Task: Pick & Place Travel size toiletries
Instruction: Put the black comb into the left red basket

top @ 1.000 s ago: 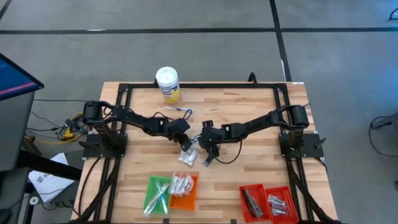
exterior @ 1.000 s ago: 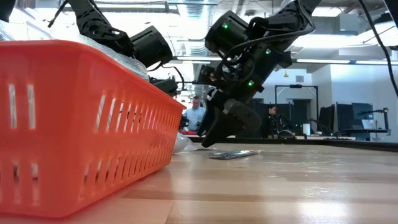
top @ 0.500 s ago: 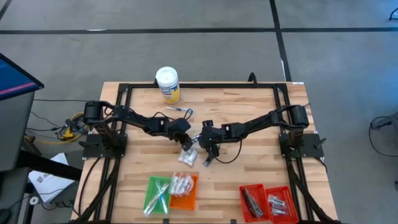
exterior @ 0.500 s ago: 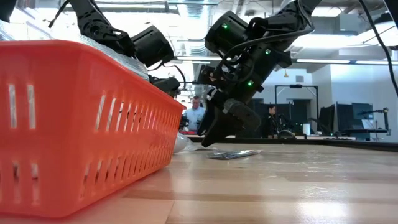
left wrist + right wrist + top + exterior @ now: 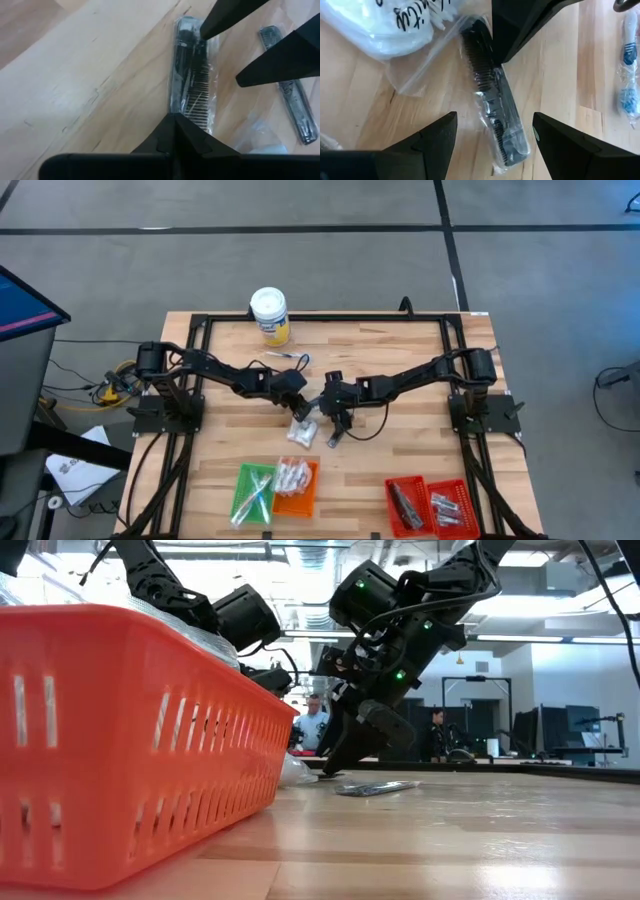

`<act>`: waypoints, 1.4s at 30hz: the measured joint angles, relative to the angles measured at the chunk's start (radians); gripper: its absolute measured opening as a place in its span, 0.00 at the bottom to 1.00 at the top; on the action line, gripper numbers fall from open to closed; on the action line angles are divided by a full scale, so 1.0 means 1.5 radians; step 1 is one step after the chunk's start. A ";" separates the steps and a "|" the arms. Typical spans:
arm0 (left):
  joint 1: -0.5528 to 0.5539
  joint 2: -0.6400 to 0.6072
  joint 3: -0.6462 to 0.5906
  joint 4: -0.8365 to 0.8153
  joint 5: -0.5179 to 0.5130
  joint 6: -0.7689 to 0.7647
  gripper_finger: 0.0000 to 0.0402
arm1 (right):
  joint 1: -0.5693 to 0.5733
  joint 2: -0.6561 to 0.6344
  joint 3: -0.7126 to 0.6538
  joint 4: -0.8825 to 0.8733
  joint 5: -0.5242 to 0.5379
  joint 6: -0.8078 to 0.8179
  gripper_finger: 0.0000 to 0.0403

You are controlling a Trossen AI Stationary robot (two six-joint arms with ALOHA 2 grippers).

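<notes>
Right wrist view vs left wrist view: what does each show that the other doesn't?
Right wrist only: the print on the white packet, a blue-tinted wrapped stick, and the open right end effector astride the comb.
Left wrist only: a second slim dark wrapped item and the shut left end effector.
Both: the clear-wrapped black comb on the wooden table.

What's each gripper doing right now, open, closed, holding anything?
Left gripper: closed, empty, tip at the wrapped comb.
Right gripper: open, straddling the comb, not gripping it.

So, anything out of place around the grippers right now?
Only crowding: the shut left gripper rests its tip at one end of the wrapped black comb that the open right gripper straddles. Nothing spilled or damaged.
</notes>
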 joint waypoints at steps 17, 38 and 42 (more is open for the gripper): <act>0.010 -0.003 0.000 -0.004 -0.016 -0.001 0.00 | -0.002 -0.001 0.000 -0.002 -0.001 -0.002 0.63; 0.005 0.016 0.003 0.012 0.025 0.001 0.00 | -0.002 -0.001 0.000 -0.002 -0.001 0.000 0.63; 0.004 0.010 0.001 0.020 0.023 0.000 0.00 | -0.002 -0.001 0.000 -0.003 -0.001 0.000 0.63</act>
